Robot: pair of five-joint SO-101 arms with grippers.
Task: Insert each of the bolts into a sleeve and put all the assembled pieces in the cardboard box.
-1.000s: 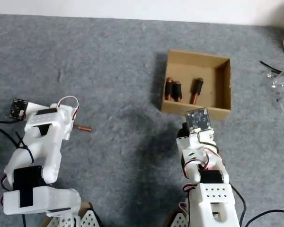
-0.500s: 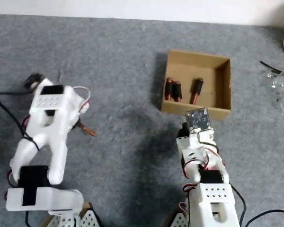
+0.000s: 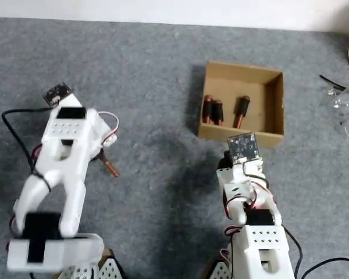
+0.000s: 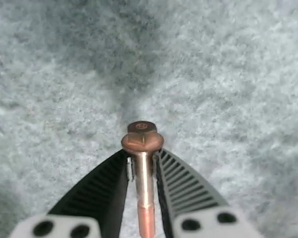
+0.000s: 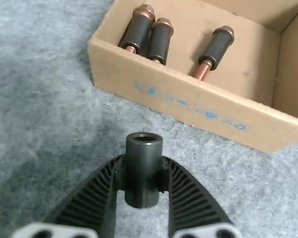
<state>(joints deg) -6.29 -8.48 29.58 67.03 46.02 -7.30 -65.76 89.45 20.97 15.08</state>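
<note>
A copper bolt point(image 4: 142, 140) with a six-sided head is pinched in the left gripper point(image 4: 143, 157). A dark sleeve point(image 5: 144, 144), its hollow end showing, sits in the right gripper point(image 5: 144, 171), near the brown box point(image 3: 239, 135). Three pieces point(image 3: 217, 111) lie inside the box, two touching and one apart.

My left gripper point(image 4: 143, 152) holds the bolt point(image 4: 144, 168), and the shank's end runs off the frame edge, tip cut. High view: my left arm point(image 3: 64, 145) covers most of it, just a copper stub pokes out. The sleeve point(image 5: 144, 166) in my right gripper point(image 5: 143, 161) has its lower end showing below my fingertips' pinch. The cardboard box point(image 5: 188, 106) is cropped, one corner lost. High view: a wrist board point(image 3: 244, 147) covers sleeve and jaws. A clear item point(image 3: 343, 99) at the frame edge is cropped, can't tell what.
</note>
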